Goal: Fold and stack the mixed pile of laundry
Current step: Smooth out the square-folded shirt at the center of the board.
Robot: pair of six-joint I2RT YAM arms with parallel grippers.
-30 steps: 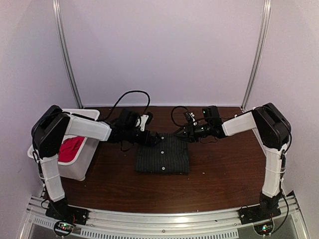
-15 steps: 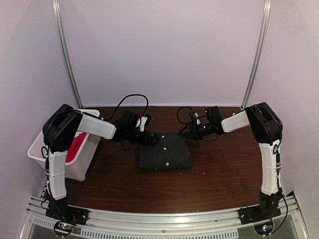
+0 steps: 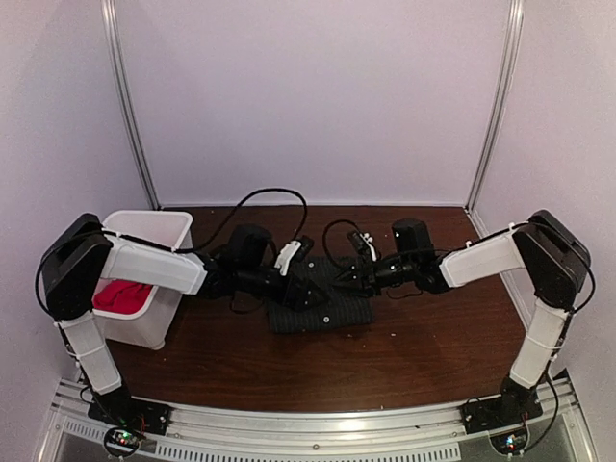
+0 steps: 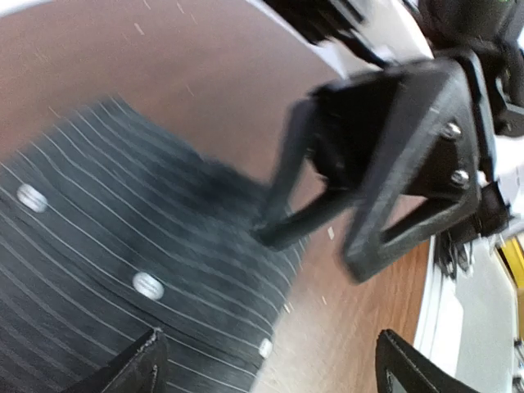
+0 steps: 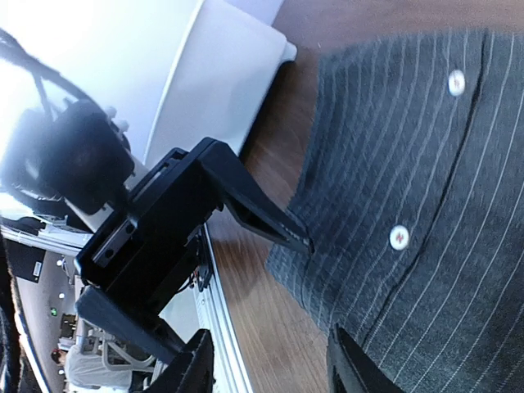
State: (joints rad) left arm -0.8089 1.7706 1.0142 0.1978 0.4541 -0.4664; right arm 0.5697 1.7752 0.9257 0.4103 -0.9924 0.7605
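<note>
The dark pinstriped shirt [image 3: 327,313] lies folded in a small rectangle on the table's middle, its white buttons showing in the left wrist view [image 4: 123,246] and the right wrist view [image 5: 426,164]. My left gripper [image 3: 306,289] is open and low over the shirt's left part [image 4: 270,377]; one finger tip hovers above the shirt's edge. My right gripper [image 3: 345,279] is open over the shirt's far right part [image 5: 270,372], facing the left one closely. Neither holds cloth. The red T-shirt [image 3: 120,294] lies crumpled inside the white bin [image 3: 178,231] at the left.
The brown wooden table [image 3: 433,346] ends at a metal rail [image 3: 318,428] in front. White walls and two metal poles stand behind. Black cables [image 3: 265,197] loop over the table's far part.
Both grippers have moved from the shirt's far edge down over the shirt, nearer to me and closer together. The shirt lies about where it was.
</note>
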